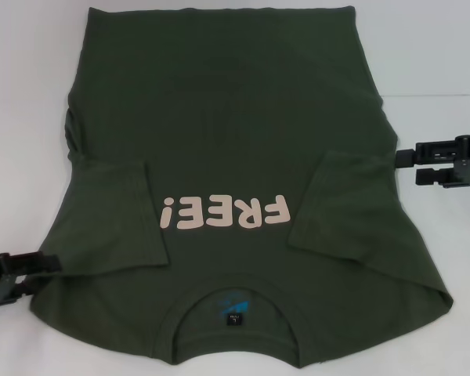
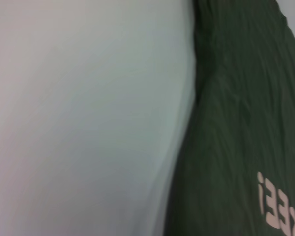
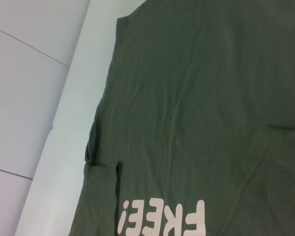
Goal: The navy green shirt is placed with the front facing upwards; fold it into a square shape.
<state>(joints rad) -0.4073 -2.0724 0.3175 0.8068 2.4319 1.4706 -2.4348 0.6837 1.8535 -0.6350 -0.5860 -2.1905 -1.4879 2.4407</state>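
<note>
- The dark green shirt [image 1: 243,141] was a matt, soft knit cloth, finely creased along its side nearest the desk's left edge.
- Its "FREE!" print [image 1: 223,213] looked like a smooth, flat, pale pink film laid on the cloth, slightly less dull than the fabric.
- The collar [image 1: 235,291] was a ribbed band of the same cloth, with a small woven-looking black label [image 1: 233,311] inside.
- The desk [image 1: 23,94] was a smooth, white, faintly sheened surface.
- The left hand [image 1: 8,274] and right hand [image 1: 446,160] looked like black matt plastic.
</note>
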